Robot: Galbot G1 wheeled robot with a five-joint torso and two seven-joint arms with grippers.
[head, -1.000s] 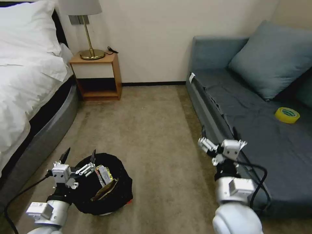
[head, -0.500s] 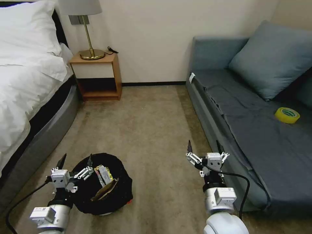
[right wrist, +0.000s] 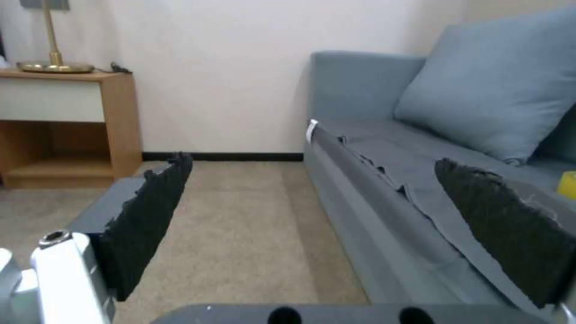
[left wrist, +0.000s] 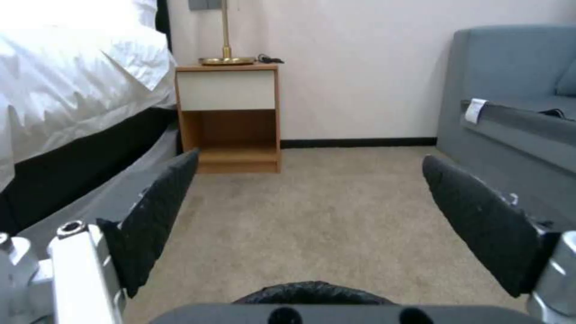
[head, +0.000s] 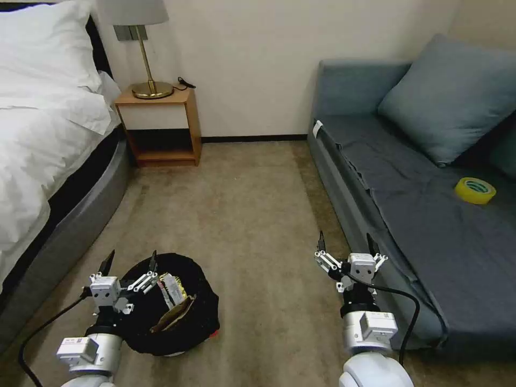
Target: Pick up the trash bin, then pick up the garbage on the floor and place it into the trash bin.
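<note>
Resting on the carpet (head: 252, 215) close to the robot's base, the trash bin (head: 172, 306) is seen with its black bag folded over the rim, and garbage (head: 174, 301) is already held inside: a yellow-and-dark wrapper and a crumpled tan paper bag. A sliver of red shows at the bin's lower right edge; what it is cannot be told. The left gripper (head: 130, 262) is held over the bin's left rim, fingers spread apart and empty, and since a second ago it has only dipped and returned. The larger change is on the other side: the right gripper (head: 346, 243), which was turned sideways against the front edge of the sofa (head: 430, 226), has been swung inward over the carpet and squared up, its fingers likewise apart and holding nothing. No litter is seen on the open carpet between bed (head: 43, 134) and sofa, so the collecting is judged finished or nearly so. Farther off, a yellow tape roll (head: 475, 190) lies on the sofa seat, and a nightstand (head: 161, 123) stands against the far wall.
</note>
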